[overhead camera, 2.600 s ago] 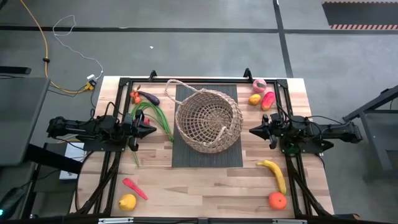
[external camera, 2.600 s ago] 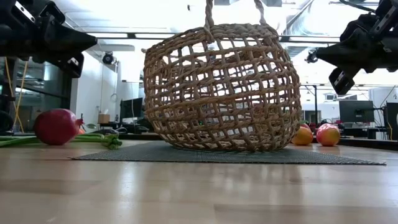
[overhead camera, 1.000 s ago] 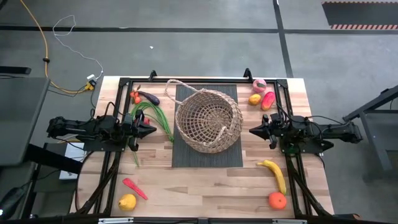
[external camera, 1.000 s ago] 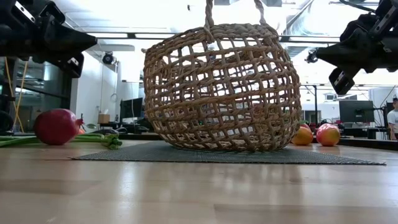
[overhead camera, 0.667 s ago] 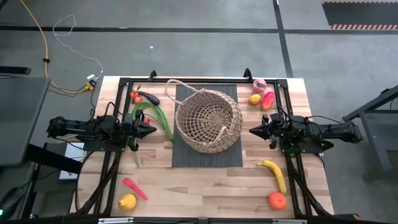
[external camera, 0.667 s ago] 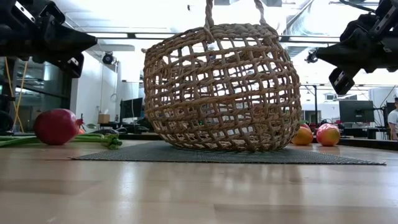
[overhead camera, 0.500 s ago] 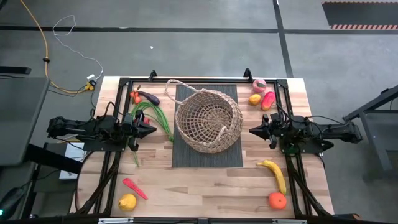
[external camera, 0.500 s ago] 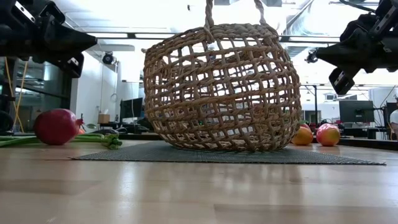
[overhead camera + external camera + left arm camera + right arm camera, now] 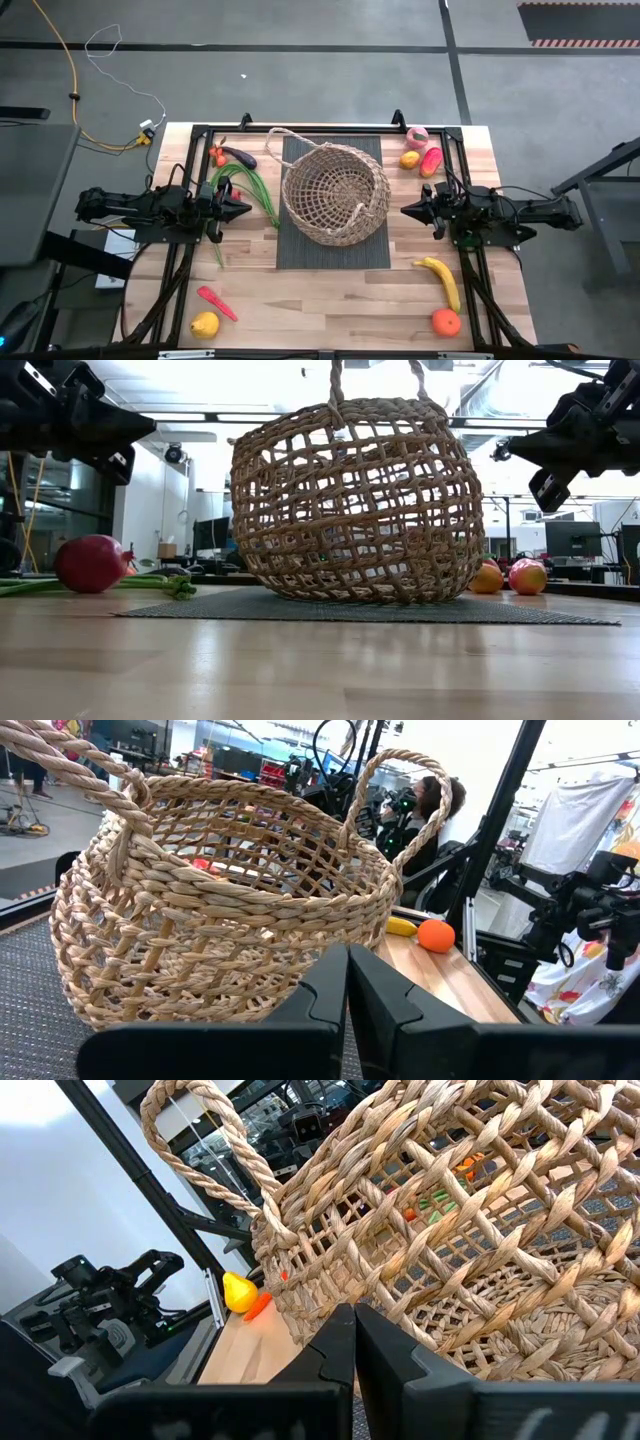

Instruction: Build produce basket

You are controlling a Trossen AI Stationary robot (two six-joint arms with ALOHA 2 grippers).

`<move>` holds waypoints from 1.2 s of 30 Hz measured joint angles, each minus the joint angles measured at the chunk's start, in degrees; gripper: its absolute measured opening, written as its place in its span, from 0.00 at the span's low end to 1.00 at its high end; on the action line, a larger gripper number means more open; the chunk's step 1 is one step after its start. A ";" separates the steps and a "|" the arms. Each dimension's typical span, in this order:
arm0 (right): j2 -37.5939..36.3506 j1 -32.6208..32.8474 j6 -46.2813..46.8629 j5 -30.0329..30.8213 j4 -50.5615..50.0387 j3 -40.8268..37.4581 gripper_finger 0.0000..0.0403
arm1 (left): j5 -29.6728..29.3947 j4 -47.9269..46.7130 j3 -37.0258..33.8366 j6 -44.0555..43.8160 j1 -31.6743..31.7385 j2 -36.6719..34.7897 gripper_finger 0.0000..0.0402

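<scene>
The left gripper (image 9: 240,209) hangs above the worktop by its left edge, arm stretched level and pointing inward at the basket (image 9: 335,192), its fingers pressed together on nothing (the left wrist view shows them meeting in front of the weave). The right gripper (image 9: 408,211) mirrors it from the right edge, arm level, fingers likewise closed and empty, tips near the basket's wall but apart from it. The basket stands upright on a dark mat (image 9: 300,250) at the middle of the worktop, toward the far edge. The produce lies around it: green bean stalks (image 9: 250,185) and an eggplant (image 9: 238,156) near the far left corner, a pink fruit (image 9: 431,160) near the far right corner, a banana (image 9: 442,277) and an orange (image 9: 446,321) at the near right corner, a lemon (image 9: 205,324) and a red pepper (image 9: 216,301) at the near left.
</scene>
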 joint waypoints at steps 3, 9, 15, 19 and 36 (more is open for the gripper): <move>0.01 -0.01 0.00 0.01 0.00 -0.01 0.00 | 0.01 0.00 0.00 0.01 0.00 0.00 0.01; -0.01 0.00 0.02 0.00 0.01 -0.02 0.00 | 0.02 0.00 0.00 0.00 0.00 0.00 0.01; 0.01 -0.01 0.01 0.00 0.01 0.00 0.00 | 0.02 0.00 0.00 0.00 -0.01 0.00 0.01; 0.01 -0.02 0.00 0.01 0.01 -0.02 0.00 | 0.01 0.00 0.00 0.01 0.00 0.00 0.01; -0.01 0.00 6.39 0.08 0.48 -0.07 0.00 | 0.00 0.00 0.00 0.00 -0.01 0.00 0.01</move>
